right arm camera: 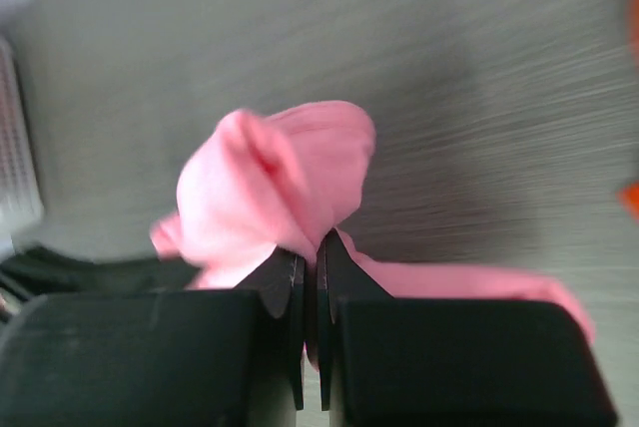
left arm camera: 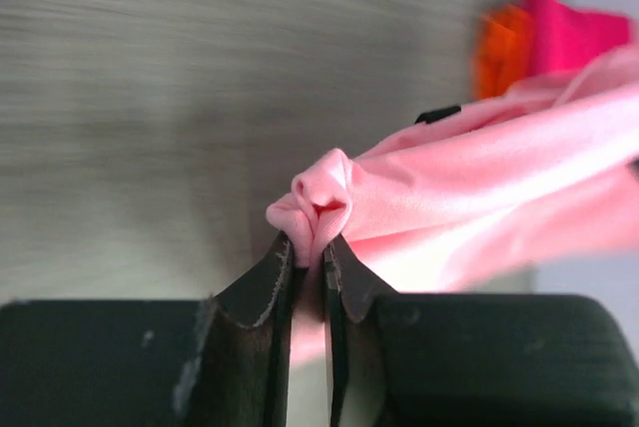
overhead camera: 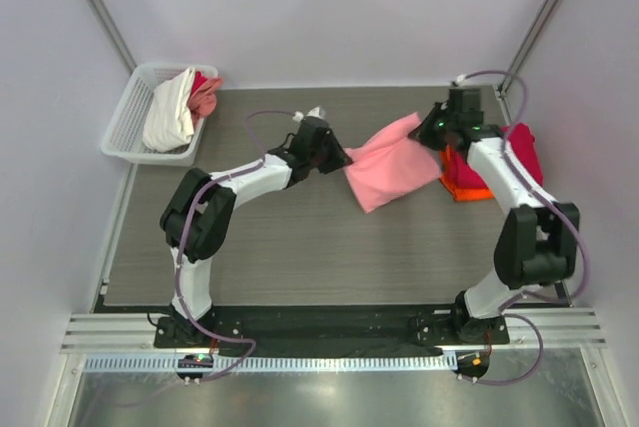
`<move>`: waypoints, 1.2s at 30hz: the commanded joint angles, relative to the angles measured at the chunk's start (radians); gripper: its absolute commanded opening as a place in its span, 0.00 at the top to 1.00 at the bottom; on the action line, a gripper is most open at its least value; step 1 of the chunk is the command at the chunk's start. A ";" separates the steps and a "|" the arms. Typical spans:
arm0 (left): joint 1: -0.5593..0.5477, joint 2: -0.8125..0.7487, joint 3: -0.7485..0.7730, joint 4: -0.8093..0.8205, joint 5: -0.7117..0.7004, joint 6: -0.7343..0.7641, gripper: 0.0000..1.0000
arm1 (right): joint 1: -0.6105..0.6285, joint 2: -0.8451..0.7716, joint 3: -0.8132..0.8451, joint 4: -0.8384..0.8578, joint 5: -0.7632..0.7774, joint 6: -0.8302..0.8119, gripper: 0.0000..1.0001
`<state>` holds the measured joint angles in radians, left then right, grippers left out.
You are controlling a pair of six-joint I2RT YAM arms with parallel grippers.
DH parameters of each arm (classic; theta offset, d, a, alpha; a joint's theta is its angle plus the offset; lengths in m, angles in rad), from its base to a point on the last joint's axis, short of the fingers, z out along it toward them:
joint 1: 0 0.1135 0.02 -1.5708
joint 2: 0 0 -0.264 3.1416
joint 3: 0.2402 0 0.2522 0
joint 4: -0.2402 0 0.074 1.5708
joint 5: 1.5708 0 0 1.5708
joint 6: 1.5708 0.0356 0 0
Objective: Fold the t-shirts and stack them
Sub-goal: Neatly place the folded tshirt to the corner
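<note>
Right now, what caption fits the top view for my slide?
Left pincer and right pincer shut on the pink shirt, stretched between them over the table; basket at far left.

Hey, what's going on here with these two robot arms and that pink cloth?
The two arms hold a salmon-pink t-shirt stretched between them over the table. The left gripper is shut on one bunched corner, and the right gripper is shut on the opposite edge. An orange shirt and a crimson shirt lie together at the table's right edge. The white basket at far left holds a white shirt and a coral-pink shirt.
</note>
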<state>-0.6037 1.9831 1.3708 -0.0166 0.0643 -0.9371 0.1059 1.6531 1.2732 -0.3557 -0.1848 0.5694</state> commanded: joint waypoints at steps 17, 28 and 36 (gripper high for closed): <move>-0.324 0.492 0.824 0.357 0.017 -0.115 1.00 | -0.661 -0.194 0.066 -0.203 0.073 -0.095 0.99; -0.329 0.718 1.088 0.471 -0.113 -0.210 1.00 | -0.663 -0.015 0.210 -0.152 0.076 -0.086 0.99; -0.346 0.753 1.156 0.506 -0.164 -0.223 1.00 | -0.669 0.062 0.317 -0.150 0.071 -0.103 0.99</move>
<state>-0.9428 2.7369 2.4485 0.4072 -0.0299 -1.1625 -0.5575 1.6993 1.5139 -0.5648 -0.1169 0.4839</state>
